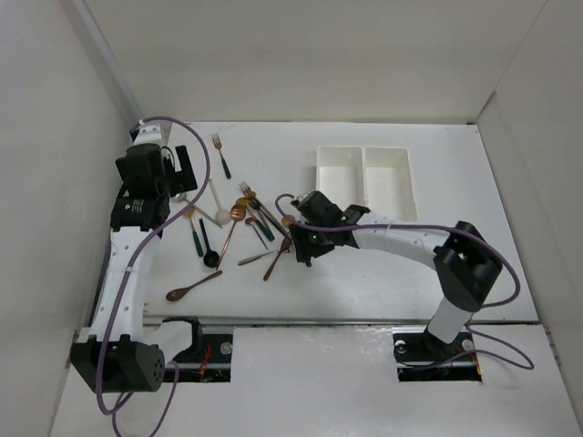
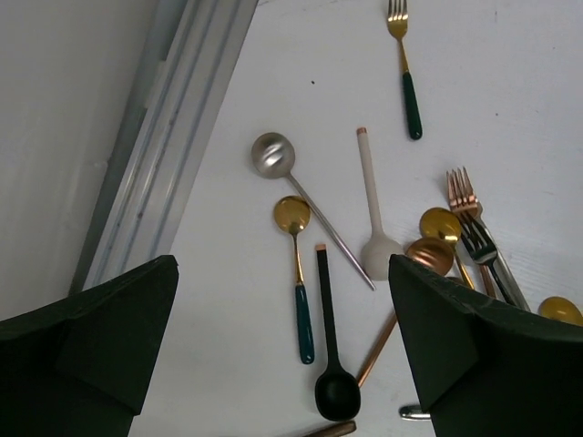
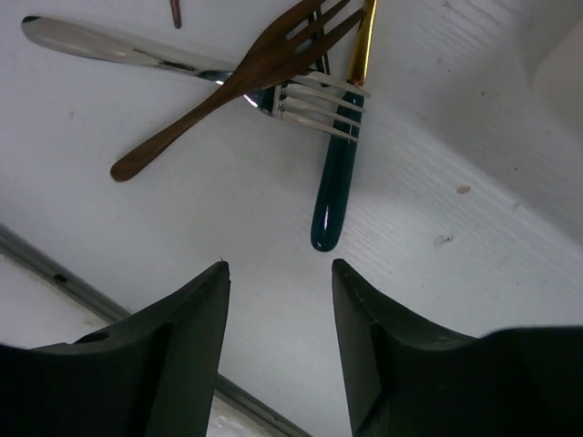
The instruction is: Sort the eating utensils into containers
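White table (image 1: 364,284) — white walls (image 1: 273,55) (rail (image 1: 310,320) along near edge).

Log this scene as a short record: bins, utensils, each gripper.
bins: two white bins, joined side by side, nothing seen inside
utensils: forks and spoons loose on the table, between the arms
left gripper: open wide, empty, above several spoons
right gripper: jaws apart, nothing between them, just short of a green handle
overlap: wooden fork lies across a silver fork
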